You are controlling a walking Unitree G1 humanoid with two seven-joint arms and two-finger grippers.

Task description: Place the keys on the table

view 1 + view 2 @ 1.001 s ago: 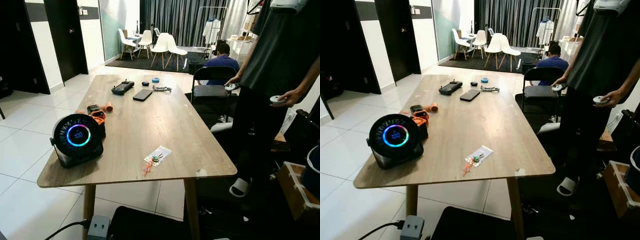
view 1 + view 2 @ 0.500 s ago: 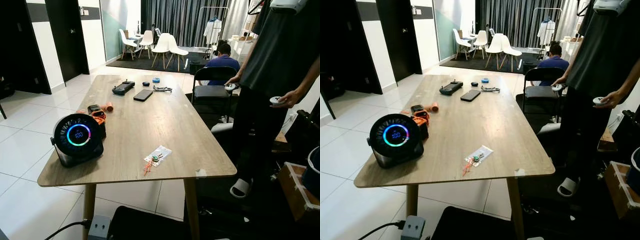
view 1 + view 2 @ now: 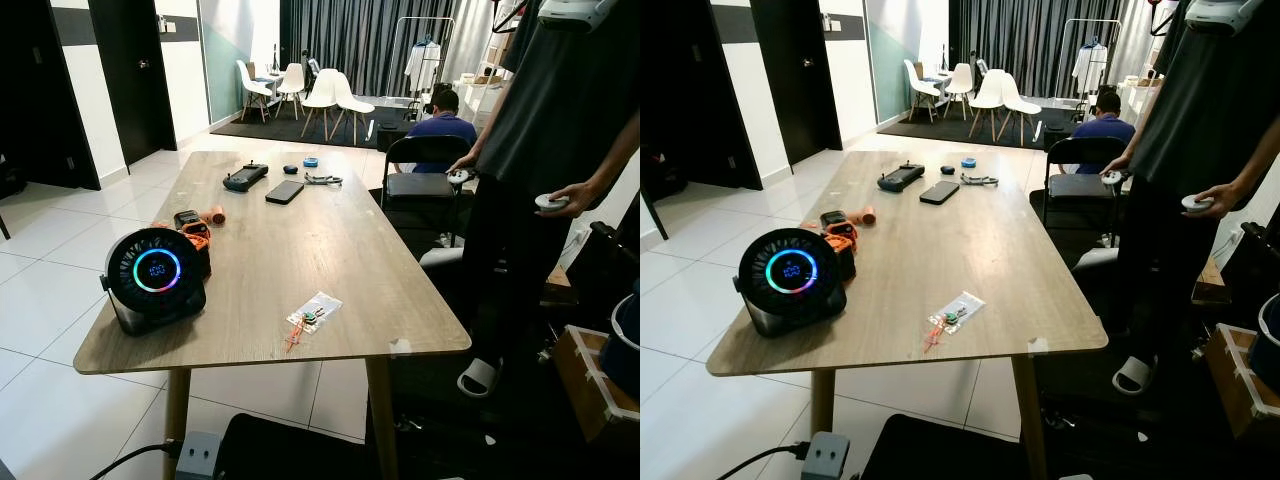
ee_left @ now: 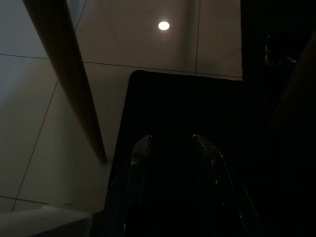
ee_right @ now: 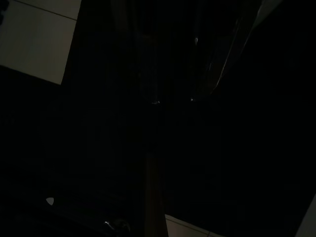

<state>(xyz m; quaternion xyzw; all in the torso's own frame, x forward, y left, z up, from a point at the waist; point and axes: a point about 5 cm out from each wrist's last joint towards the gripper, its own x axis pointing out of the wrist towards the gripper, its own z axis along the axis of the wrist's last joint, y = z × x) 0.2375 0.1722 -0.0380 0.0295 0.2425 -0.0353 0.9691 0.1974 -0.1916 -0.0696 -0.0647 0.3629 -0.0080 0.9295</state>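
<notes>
Left eye view: a long wooden table point(image 3: 300, 240) is seen on a white tiled floor, and the keys point(image 3: 311, 318) lie on it near the near edge, enclosed in a small clear plastic bag point(image 3: 322, 304) with an orange tag at one end. A round black fan point(image 3: 155, 279) with a glowing ring is stood at the near left corner, with an orange-and-black tool point(image 3: 195, 227) just behind it. A black phone point(image 3: 285, 191) and a black controller point(image 3: 244, 177) are laid towards the far end. A person point(image 3: 560, 150) is stood beside the table on the right, a round white object held in each hand. In the left wrist view, the left gripper point(image 4: 170, 148) is hung over a dark mat beside a table leg, its fingers parted narrowly around nothing. The right wrist view is too dark for the right gripper's state to be told.
</notes>
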